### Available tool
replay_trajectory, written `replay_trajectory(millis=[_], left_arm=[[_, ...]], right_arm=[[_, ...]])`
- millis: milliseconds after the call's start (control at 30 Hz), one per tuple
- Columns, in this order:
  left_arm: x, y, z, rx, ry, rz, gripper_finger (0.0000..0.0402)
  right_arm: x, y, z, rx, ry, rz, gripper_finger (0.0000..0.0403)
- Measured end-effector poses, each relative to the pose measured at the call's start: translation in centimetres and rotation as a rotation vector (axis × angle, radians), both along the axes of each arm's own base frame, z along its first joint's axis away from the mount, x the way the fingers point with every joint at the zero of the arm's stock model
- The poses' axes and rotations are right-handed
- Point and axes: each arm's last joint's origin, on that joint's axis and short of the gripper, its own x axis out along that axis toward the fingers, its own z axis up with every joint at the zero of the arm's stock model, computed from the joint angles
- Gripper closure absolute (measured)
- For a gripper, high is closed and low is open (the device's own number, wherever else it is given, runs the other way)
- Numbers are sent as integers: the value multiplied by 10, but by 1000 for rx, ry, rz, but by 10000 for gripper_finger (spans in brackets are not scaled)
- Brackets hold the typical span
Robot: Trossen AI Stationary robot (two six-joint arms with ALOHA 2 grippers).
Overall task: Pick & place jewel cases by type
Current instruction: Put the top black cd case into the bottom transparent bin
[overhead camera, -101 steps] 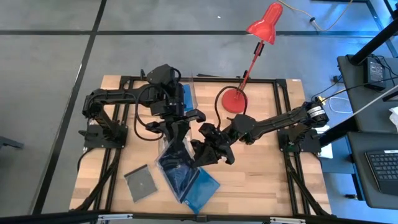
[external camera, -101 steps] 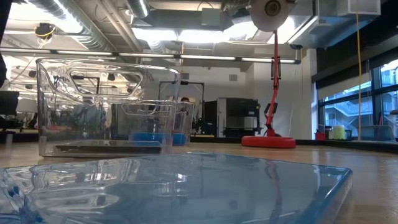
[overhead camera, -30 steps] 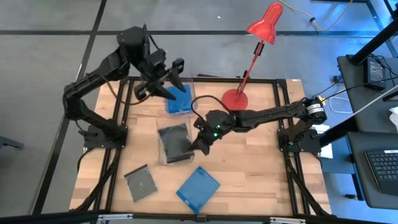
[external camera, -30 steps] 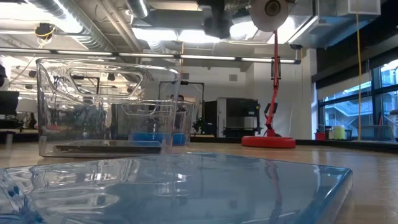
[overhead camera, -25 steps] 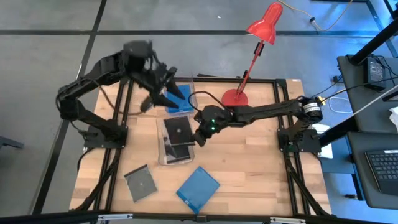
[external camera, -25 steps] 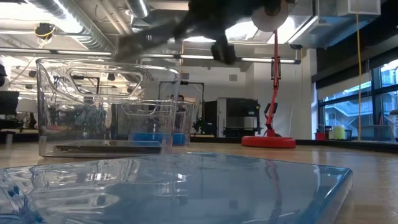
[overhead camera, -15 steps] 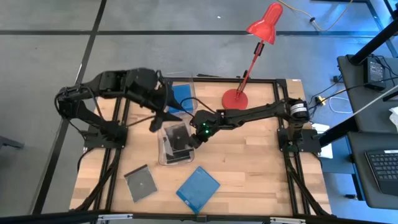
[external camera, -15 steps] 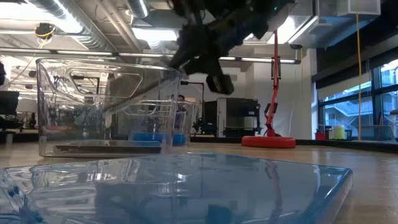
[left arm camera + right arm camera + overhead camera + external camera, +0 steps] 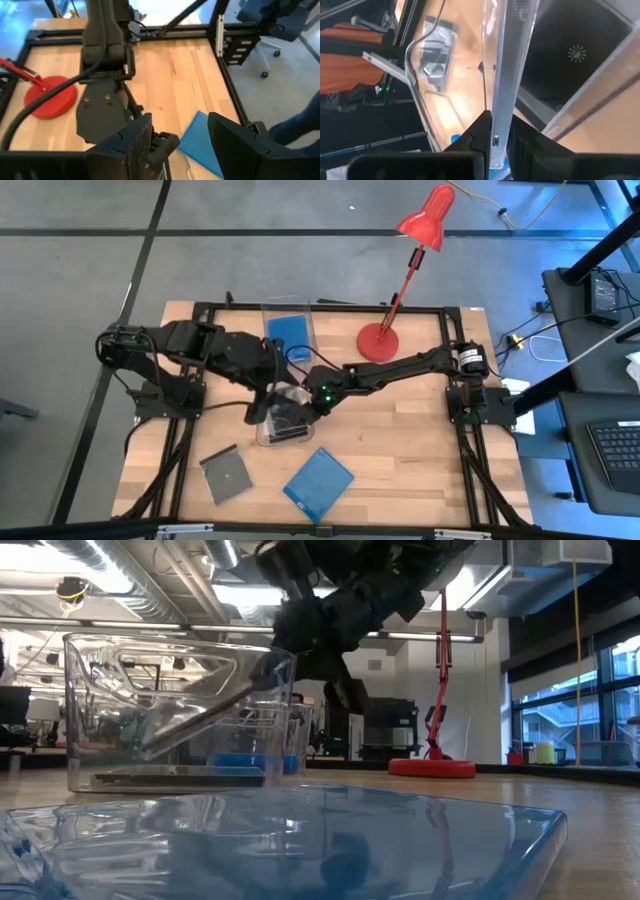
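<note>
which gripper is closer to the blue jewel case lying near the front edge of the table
Right, slightly. The right gripper is at the clear bin, just behind the blue jewel case. The left gripper sits at the bin's far side, a bit farther off.

Surface (image 9: 420,450): pale wood, visible grain, matt. Bins (image 9: 180,710): clear glossy plastic, strong reflections. Blue case (image 9: 319,483): smooth plastic, translucent sheen. Grey case (image 9: 226,475): dull plastic. Lamp (image 9: 378,340): glossy red base. Frame (image 9: 463,442): matt black metal.
</note>
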Motion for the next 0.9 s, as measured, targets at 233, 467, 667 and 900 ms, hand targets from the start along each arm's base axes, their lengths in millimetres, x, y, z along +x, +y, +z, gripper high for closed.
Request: replay_trajectory(millis=[233,467,667,900], left_arm=[[4,-11,-4,-9,16,-10,209],[2,-24,-7,-35,38,-24,209],[-2,-37,-7,-37,31,22,212],[-8,-52,-6,-3,11,49,208]], right_arm=[[4,1,5,-29,-78,30,350],[3,4,4,-9,-70,58,297],[3,4,4,-1,-69,67,282],[1,7,5,65,-69,146,282]])
